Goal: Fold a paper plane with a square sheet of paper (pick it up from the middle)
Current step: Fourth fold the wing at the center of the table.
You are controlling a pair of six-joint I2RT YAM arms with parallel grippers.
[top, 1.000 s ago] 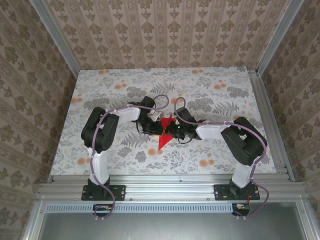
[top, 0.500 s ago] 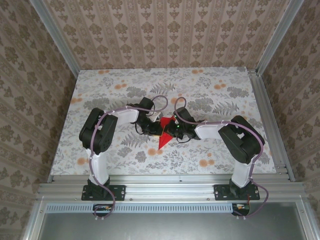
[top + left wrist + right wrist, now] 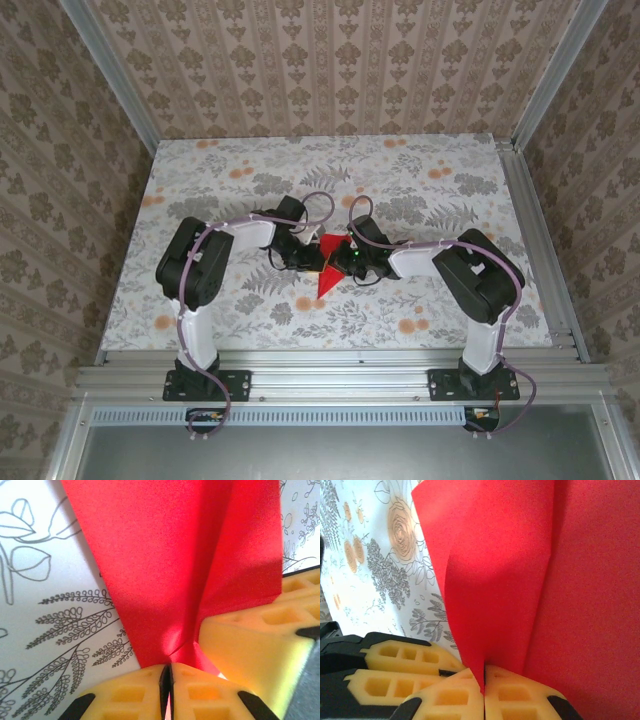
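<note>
Mid-fold, your left gripper (image 3: 166,672) and right gripper (image 3: 484,680) both clamp the paper plane (image 3: 165,555); the next move probably calls for sharpening its centre crease.

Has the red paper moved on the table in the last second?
No. In the top view the folded red paper keeps its lower tip at the same spot on the floral table cover, with no visible shift either way.

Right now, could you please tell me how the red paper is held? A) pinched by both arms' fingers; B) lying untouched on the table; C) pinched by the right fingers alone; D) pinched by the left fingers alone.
A: the left fingers are closed on a fold of the red paper, and the right fingers are closed on another fold.
</note>
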